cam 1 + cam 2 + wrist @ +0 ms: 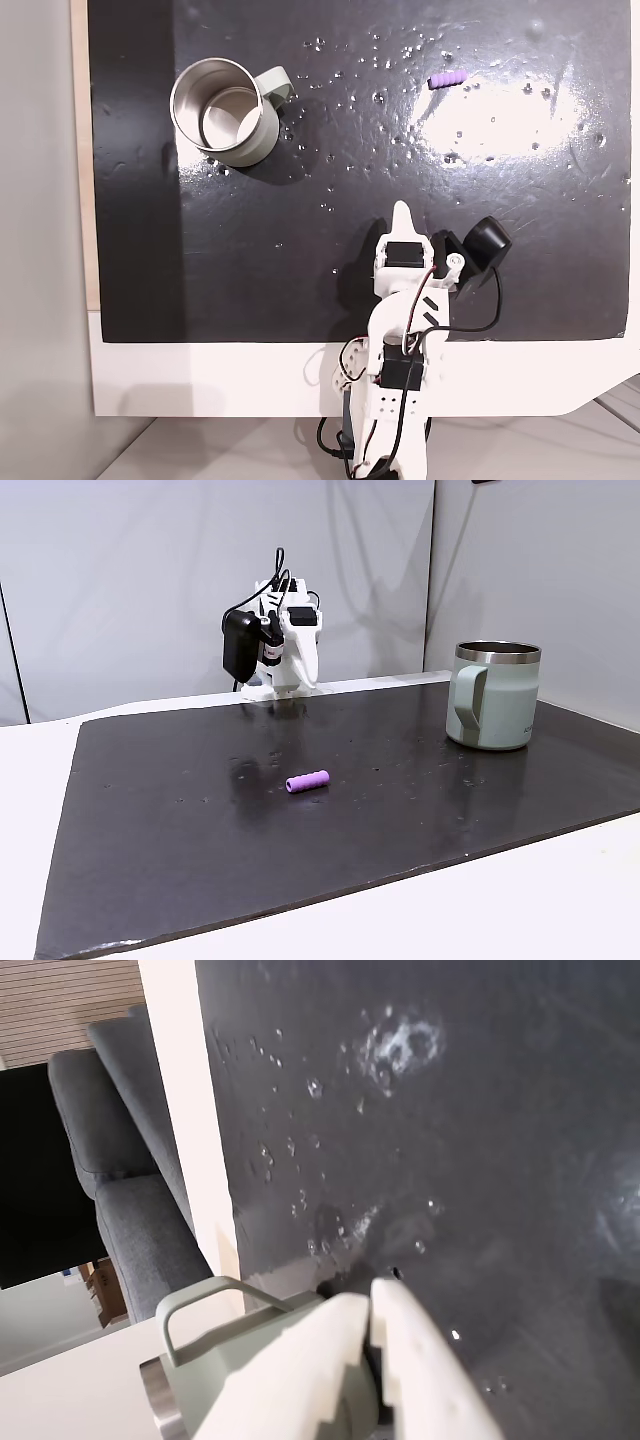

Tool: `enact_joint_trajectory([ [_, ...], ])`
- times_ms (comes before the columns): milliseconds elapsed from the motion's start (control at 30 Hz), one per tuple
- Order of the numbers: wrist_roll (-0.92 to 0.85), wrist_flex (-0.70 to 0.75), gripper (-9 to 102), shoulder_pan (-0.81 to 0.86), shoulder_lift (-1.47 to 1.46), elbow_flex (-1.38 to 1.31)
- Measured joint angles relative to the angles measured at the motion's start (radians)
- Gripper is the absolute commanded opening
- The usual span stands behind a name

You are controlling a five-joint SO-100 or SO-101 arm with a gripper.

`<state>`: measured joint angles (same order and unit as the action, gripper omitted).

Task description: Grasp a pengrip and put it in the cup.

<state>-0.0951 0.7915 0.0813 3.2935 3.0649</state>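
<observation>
Pengrip (446, 80) lies untouched near the mat's (300, 290) far edge in a fixed view, well apart from the cup (225, 110) near the far left corner. Gripper (402, 212) is pressed together and empty by the near edge: approach step. Next: spread the fingers and reach to the pengrip.

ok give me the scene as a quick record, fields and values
surface: black mat on a white table
purple grip: lying flat on the mat, nothing touching it
mug: upright, empty, handle toward the grip's side in the fixed view from above
hand: shut, empty, well short of the grip
task state: grip not yet grasped
</observation>
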Motion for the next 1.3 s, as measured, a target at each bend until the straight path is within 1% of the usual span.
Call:
enact_joint_trajectory([
  [100,-0.017,0.009,1,-0.003,-0.112,-0.089],
  [333,-0.006,0.014,2,0.049,-0.65,-0.511],
  [433,0.011,0.071,7,0.083,-0.902,-0.749],
  [500,0.023,0.109,13,0.117,-1.062,-0.914],
  [633,0.034,0.178,24,0.132,-1.315,-1.215],
  [733,0.035,0.224,26,0.13,-1.451,-1.388],
  [1000,0.035,0.321,26,0.129,-1.798,-1.717],
  [1300,0.035,0.383,26,0.127,-2.121,-1.951],
])
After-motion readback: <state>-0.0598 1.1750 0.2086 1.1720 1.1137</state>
